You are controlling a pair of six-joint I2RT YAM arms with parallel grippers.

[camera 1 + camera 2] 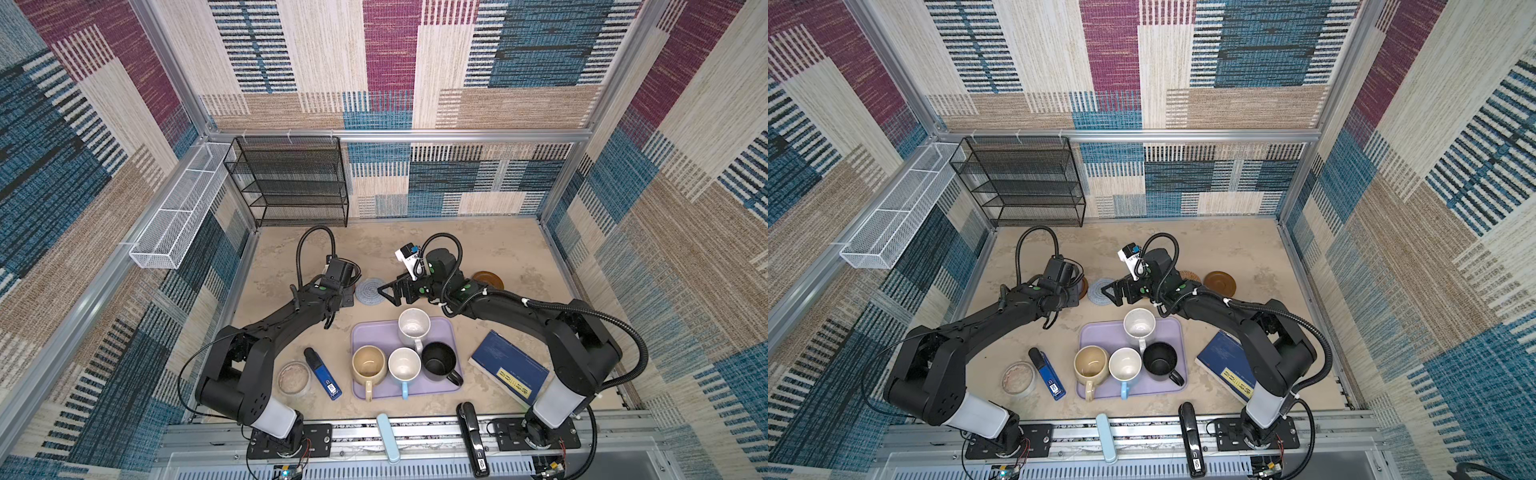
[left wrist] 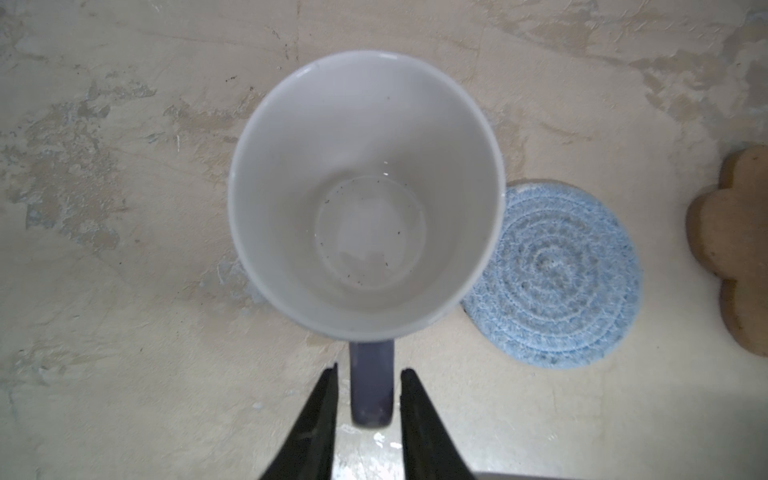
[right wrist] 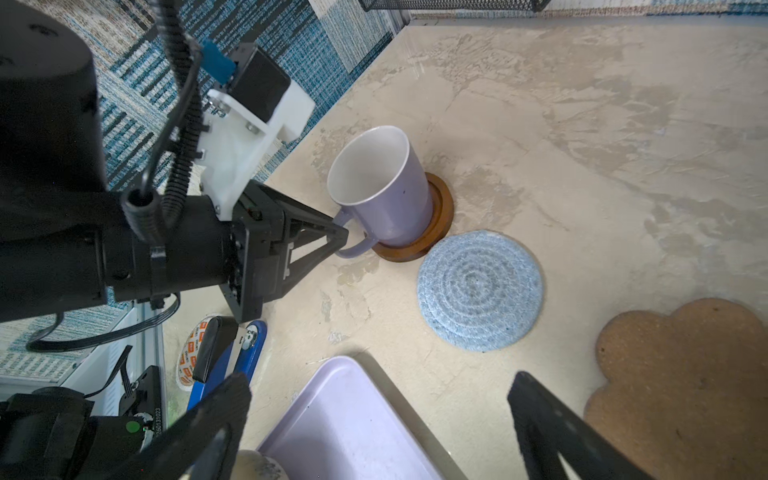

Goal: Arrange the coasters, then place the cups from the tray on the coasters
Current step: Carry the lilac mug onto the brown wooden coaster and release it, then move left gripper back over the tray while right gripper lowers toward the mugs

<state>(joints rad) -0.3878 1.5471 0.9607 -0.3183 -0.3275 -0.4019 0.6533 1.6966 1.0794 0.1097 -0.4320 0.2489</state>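
In both top views four mugs stand upright on the tray (image 1: pixel 374 334). The white mug (image 1: pixel 414 326) is at its far edge; the beige mug (image 1: pixel 369 365), light blue mug (image 1: pixel 404 365) and black mug (image 1: pixel 439 360) line its near side. Their handles point roughly toward the tray's near edge. The right jaws hover just beyond the tray's far edge, spread wide and empty. They are nearer the white mug than the left jaws, which sit beyond the tray's far left corner. So I judge the next pick is the right arm's.

In the left wrist view you look straight down into the lavender mug (image 2: pixel 365 195), upright, white inside, with dark specks on its bottom. Its handle (image 2: pixel 371 382) runs straight back between the left jaws. They stand slightly parted, with a sliver of counter (image 2: pixel 124 249) showing on each side, so they flank the handle without pinching it. Back out along the handle's own line, I'd say.

In the right wrist view the lavender mug sits on a brown wooden coaster (image 3: pixel 440 208) beyond the tray's far left corner. The pale blue coaster (image 3: pixel 480 291) lies bare just beside it; you cannot tell whether they touch. The flower-shaped coaster (image 3: pixel 685 386) is bare too.
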